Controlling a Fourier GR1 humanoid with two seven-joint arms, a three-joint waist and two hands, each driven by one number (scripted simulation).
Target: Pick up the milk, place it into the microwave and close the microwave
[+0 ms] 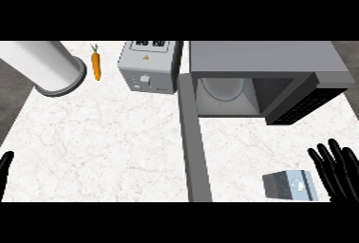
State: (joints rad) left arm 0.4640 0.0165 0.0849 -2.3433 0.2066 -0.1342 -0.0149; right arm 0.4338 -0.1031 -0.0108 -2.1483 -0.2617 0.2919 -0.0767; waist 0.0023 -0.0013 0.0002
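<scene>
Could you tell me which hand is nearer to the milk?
Right. The right hand is just beside the milk, on its right; the left hand rests far off at the view's left edge.

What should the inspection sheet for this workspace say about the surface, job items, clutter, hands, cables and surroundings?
Surface: white veined counter.
Job's things: milk carton on the counter at lower right, outside the microwave. The microwave's door is swung open toward the robot, and a round turntable shows inside.
Clutter: toaster, carrot and white cylinder along the back left.
Hands: right hand open, fingers up, just right of the milk carton and not holding it. Only a sliver of the left hand shows at the left edge.
Cables: nothing seen.
Surroundings: dark floor beyond the counter's edge.
</scene>
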